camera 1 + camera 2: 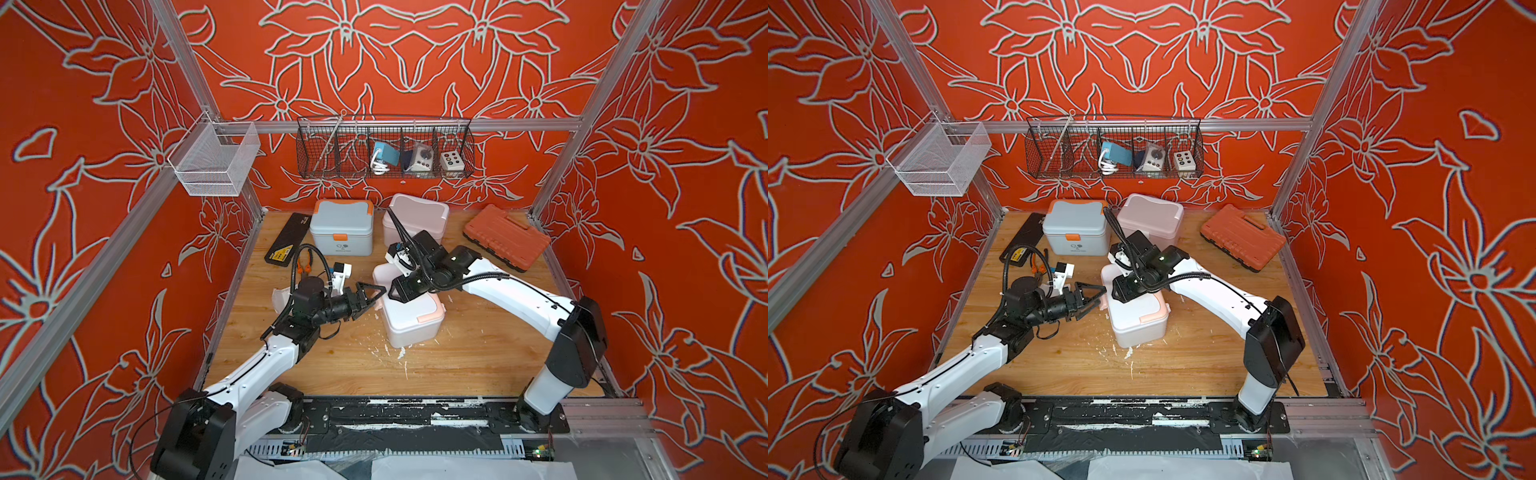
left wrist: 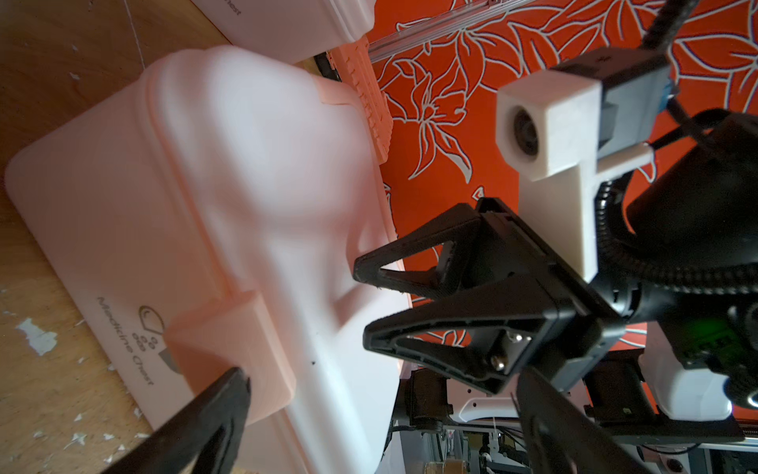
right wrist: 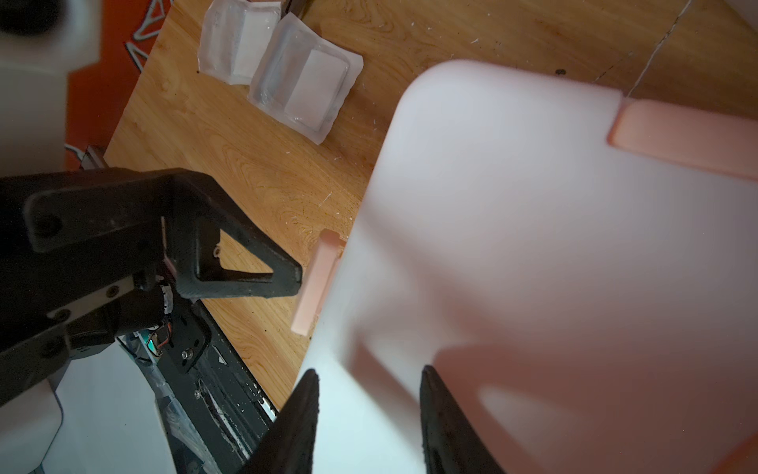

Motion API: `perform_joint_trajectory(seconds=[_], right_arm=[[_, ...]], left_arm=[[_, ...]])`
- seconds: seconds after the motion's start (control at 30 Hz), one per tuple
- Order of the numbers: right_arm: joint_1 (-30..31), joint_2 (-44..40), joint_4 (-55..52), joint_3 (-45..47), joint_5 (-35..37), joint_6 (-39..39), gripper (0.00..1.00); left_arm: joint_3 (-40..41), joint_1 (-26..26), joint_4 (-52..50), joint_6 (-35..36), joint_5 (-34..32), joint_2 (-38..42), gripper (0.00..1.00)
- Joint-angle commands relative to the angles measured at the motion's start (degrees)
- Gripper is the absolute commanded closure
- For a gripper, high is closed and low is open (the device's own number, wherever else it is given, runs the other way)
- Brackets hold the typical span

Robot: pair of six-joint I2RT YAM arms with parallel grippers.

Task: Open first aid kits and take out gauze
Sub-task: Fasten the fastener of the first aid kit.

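The white first aid kit with peach trim (image 1: pixel 411 322) stands mid-table with its lid down. My right gripper (image 3: pixel 369 371) comes down on its lid, jaws part open over the bare top. My left gripper (image 1: pixel 379 298) is open at the kit's left side, and one fingertip (image 2: pixel 240 379) touches the peach front latch (image 2: pixel 229 349). Two gauze packets (image 3: pixel 307 90) lie on the wood by the left arm, partly hidden in a top view (image 1: pixel 280 297). The blue-grey first aid kit (image 1: pixel 341 226) and the pale pink one (image 1: pixel 415 216) stand shut at the back.
An orange-red tool case (image 1: pixel 507 237) lies back right and a flat black case (image 1: pixel 286 239) back left. A black wire basket (image 1: pixel 384 149) and a white mesh basket (image 1: pixel 216 160) hang on the frame. White flecks litter the wood in front of the kit.
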State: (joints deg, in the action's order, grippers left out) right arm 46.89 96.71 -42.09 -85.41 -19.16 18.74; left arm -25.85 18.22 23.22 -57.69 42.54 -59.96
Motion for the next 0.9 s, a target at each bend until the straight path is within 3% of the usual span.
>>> perform_joint_trajectory(seconds=[0.0,0.4,0.67,0.87], right_arm=[[0.1,1.45,-5.64,2.73,1.45,-0.11,0.58],[0.13,-0.7,-6.61,2.36,2.6,-0.2,0.58],[0.04,-6.0,-9.9,1.85,11.63,-0.44,0.53],[-0.96,-5.18,-11.51,3.25,12.85,-1.14,0.51]], left_arm=[[-1.14,0.98,2.12,0.15,-0.8,-1.22,0.02],[-1.53,1.38,0.66,1.07,-2.37,-0.2,0.02],[-2.09,1.38,-1.03,2.05,-2.95,-0.15,0.02],[-2.7,1.38,0.37,2.14,-2.15,-2.74,0.02]])
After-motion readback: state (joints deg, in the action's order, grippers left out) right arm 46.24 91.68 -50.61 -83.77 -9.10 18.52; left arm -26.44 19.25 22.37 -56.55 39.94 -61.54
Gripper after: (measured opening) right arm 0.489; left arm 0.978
